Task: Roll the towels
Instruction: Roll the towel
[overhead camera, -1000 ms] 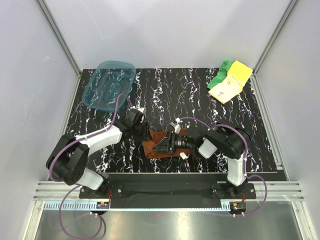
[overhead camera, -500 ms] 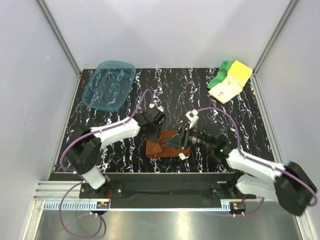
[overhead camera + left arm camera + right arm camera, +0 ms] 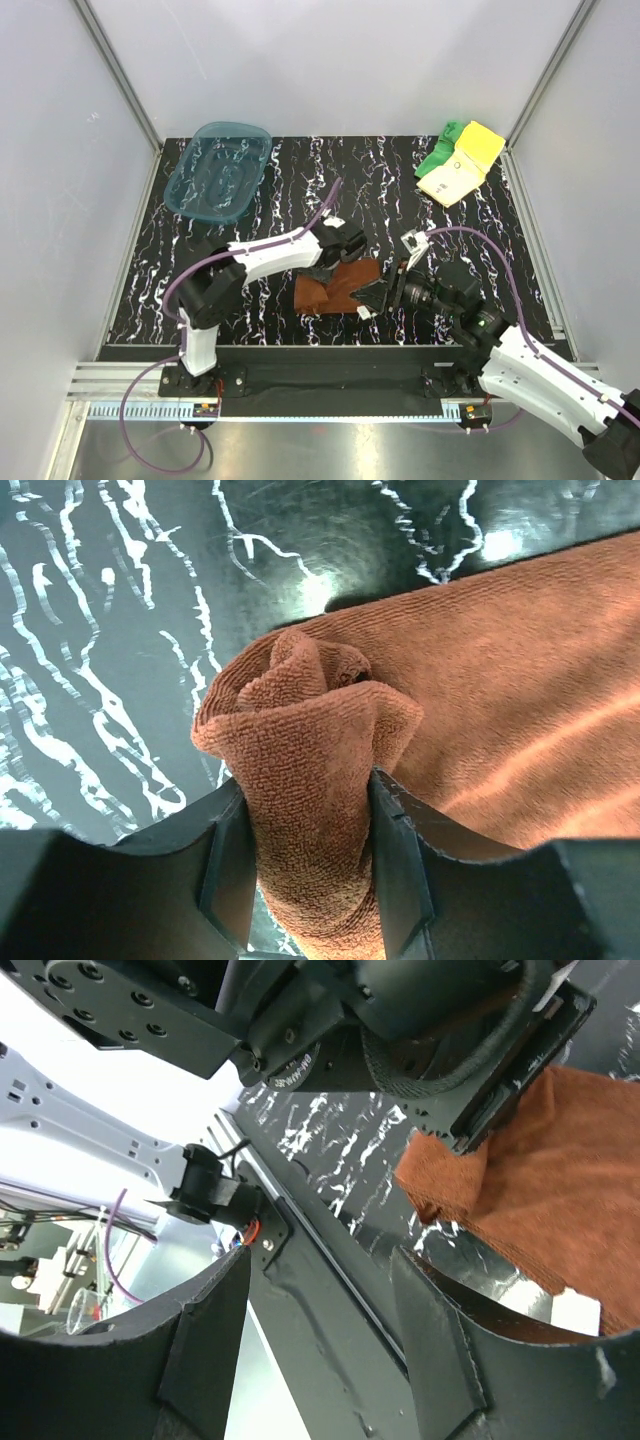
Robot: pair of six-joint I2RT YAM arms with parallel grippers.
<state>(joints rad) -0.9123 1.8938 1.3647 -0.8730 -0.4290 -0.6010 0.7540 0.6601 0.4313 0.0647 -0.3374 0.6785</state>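
Note:
The rust-brown towel (image 3: 338, 288) lies near the table's front middle, flat on its right part (image 3: 520, 680) and rolled up at one end (image 3: 300, 730). My left gripper (image 3: 306, 780) is shut on that rolled end, a finger pressing each side. In the top view the left gripper (image 3: 338, 258) reaches over the towel's far edge. My right gripper (image 3: 378, 295) is open and empty at the towel's right edge. In its own view the right gripper (image 3: 320, 1260) has the brown towel (image 3: 540, 1180) ahead of its fingers. A pale yellow towel (image 3: 455, 178) and a green towel (image 3: 438, 152) lie folded at the back right corner.
A translucent teal tray (image 3: 218, 172) stands at the back left of the black marbled table (image 3: 480, 260). White walls and metal posts close in the sides. The table's front edge and mounting rail (image 3: 330, 1290) run just below the right gripper.
The left arm has stretched to the right over the brown towel. The right arm has swung out to the right, its gripper sliding from over the towel to its right edge.

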